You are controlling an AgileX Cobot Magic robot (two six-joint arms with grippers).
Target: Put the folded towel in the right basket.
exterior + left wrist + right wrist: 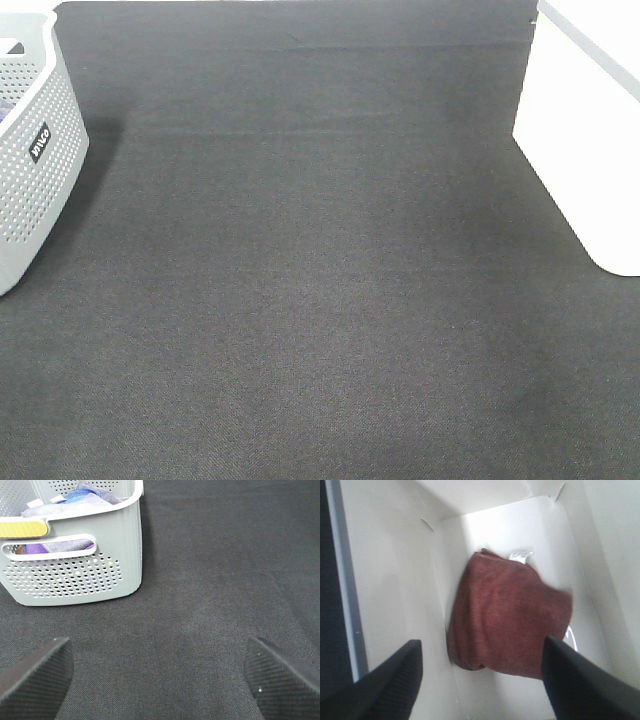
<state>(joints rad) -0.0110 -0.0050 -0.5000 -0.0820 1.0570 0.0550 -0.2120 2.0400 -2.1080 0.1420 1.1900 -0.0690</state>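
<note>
A folded dark red towel [507,615] with a white tag lies on the bottom of the white right basket [395,580]. My right gripper [480,680] is open above it, fingers apart, holding nothing. In the exterior high view only the white basket's outer wall [585,130] shows at the right edge; the towel and both grippers are out of that view. My left gripper [160,680] is open and empty over the dark mat.
A grey perforated basket [30,150] stands at the left edge and holds several cloths; it also shows in the left wrist view [75,575]. A dark mat [310,280] covers the table between the baskets.
</note>
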